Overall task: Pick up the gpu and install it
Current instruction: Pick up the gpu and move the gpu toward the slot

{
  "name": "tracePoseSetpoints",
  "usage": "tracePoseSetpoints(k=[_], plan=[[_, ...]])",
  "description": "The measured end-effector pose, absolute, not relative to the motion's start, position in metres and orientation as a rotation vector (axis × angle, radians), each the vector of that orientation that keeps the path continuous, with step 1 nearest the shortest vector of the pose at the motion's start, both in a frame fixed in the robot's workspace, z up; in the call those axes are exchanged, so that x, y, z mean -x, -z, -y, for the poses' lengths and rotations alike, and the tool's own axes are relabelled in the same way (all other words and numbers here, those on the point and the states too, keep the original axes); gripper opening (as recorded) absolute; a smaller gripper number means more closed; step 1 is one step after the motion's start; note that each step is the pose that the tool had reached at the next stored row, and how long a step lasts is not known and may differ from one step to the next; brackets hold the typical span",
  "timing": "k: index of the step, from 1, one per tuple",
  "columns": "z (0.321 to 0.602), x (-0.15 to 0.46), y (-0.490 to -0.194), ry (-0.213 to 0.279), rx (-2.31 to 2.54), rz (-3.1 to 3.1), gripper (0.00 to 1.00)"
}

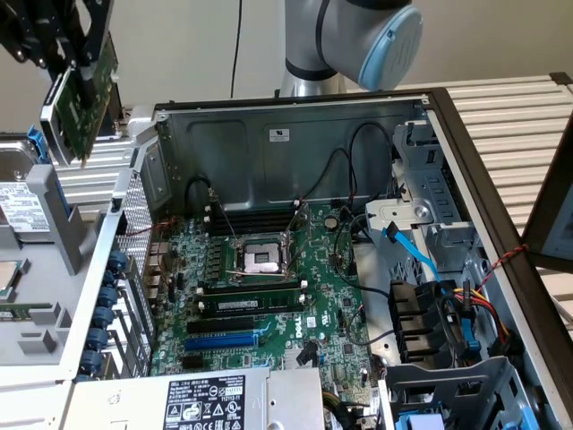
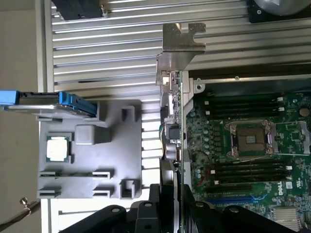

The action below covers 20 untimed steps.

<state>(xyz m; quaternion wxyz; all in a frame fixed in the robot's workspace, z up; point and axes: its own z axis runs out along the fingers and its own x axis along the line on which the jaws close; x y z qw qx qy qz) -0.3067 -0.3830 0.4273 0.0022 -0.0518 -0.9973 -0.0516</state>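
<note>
The gpu (image 1: 88, 106) is held pinched in the hand (image 1: 79, 55), aloft at the exterior view's left (outside the open case (image 1: 295, 143), well apart from the motherboard (image 1: 269, 300)). The carry step is judged in hand, and seating calls for slot alignment.

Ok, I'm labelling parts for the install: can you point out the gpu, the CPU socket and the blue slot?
gpu (image 1: 97, 90): exterior view, green board face.
CPU socket (image 1: 260, 259): exterior view, socket middle.
blue slot (image 1: 222, 341): exterior view, middle of its length.

At the exterior view's far left, the gripper (image 1: 79, 55) holds the gpu (image 1: 89, 107) aloft and tilted above a grey tray (image 1: 49, 215), beside the open computer case (image 1: 233, 152) and its motherboard (image 1: 331, 296).
</note>
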Motion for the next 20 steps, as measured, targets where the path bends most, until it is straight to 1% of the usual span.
tracePoseSetpoints(k=[6, 14, 20], plan=[[0.387, 0.283, -0.447, 0.160, 0.163, 3.116, 0.28], [0.389, 0.276, -0.448, 0.160, 0.163, 3.111, 0.28], [0.394, 0.249, -0.448, 0.160, 0.163, 3.111, 0.28]])
